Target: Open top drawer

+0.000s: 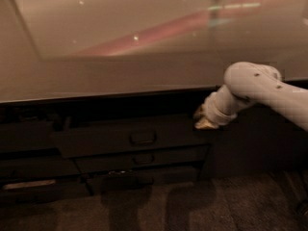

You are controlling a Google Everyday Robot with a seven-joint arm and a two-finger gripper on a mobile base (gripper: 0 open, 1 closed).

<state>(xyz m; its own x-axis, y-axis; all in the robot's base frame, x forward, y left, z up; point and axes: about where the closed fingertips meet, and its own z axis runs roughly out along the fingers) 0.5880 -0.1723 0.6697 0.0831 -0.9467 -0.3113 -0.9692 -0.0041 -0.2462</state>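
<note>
The top drawer [96, 141] is a wide dark front just under the countertop, with a small curved handle [143, 137] at its centre. Above the front lies a dark gap. My gripper [202, 120] is at the drawer's upper right corner, right of the handle and close to the front's top edge. The white arm [260, 88] reaches in from the right. Whether the gripper touches the drawer cannot be told.
A pale countertop [120, 76] overhangs the drawers. Two slimmer drawer fronts [139, 159] with small handles sit below the top one. More dark fronts [29, 170] are at the left. A dark panel [250, 148] stands at the right, with carpeted floor [192, 206] in front.
</note>
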